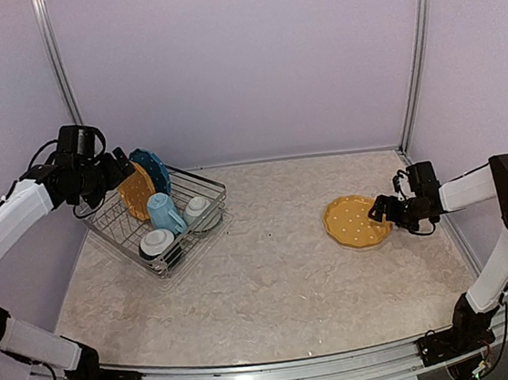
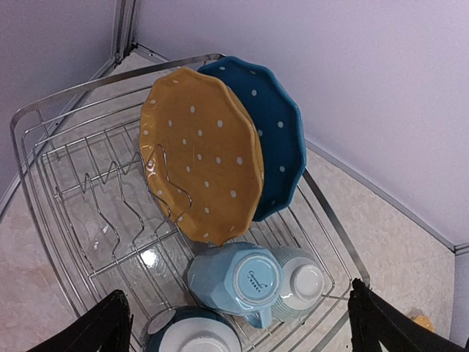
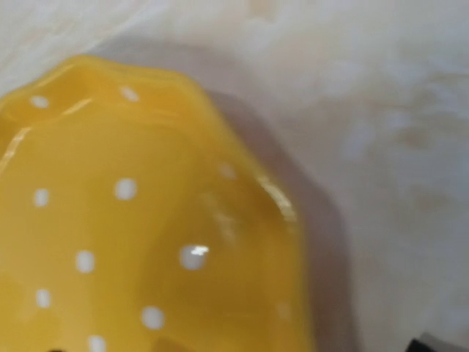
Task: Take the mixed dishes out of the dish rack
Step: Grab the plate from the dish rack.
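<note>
The silver wire dish rack stands at the left. In it an orange dotted plate and a blue dotted plate stand upright in the dividers. A light blue mug lies bottom-up beside a small white bowl, and another bowl sits nearer. My left gripper hovers over the rack's back, open and empty, its fingertips wide apart. A second orange dotted plate lies flat on the table. My right gripper is at its right edge, jaws apart; one fingertip shows.
The table is pale marbled stone with lilac walls behind and at both sides. The rack's empty dividers are on its left half. The plate fills most of the right wrist view.
</note>
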Controlling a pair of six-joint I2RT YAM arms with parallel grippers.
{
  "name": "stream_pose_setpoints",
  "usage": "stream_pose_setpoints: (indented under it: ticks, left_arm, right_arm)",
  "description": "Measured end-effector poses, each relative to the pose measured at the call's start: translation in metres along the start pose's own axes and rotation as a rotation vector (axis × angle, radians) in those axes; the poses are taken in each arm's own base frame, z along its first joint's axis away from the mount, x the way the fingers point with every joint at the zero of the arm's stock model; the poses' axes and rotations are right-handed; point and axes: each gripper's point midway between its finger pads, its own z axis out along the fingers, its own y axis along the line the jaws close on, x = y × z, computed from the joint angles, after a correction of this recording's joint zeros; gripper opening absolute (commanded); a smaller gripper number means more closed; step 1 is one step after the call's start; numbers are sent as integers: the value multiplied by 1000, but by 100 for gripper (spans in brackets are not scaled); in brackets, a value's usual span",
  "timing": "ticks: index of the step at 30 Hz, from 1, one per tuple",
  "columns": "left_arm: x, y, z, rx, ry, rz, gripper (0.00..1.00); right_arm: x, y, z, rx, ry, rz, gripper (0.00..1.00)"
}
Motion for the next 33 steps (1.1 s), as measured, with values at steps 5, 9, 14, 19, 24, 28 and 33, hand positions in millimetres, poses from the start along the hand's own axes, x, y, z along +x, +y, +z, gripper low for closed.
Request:
stream_pose_setpoints:
  ticks: [5,9,14,19,24,28,33]
  left_arm:
    - [-25,-11,27,-94,-5,17,96]
    - [-29,-12,55,-177,20,42,95]
    - [-25,-9,88,-259,70,102,91]
    - [-26,-7,111,-304,106,158,85]
    - [-27,-7,137,-345,145,211,81]
    - [-16,-1,152,-376,192,247,79]
    - [-6,5,162,-403,237,277,71]
  right_arm:
    - [-1,-9,-7,92,1,-36,100]
    - [-7,-10,-18,145,-18,-66,100]
    - [-17,-11,-34,191,-58,-93,100]
    - [-23,-7,-48,207,-91,-116,100]
    - [-28,-4,-58,215,-114,-126,100]
    - [-28,-3,-61,220,-118,-135,100]
    - [-27,0,-62,228,-118,-153,100]
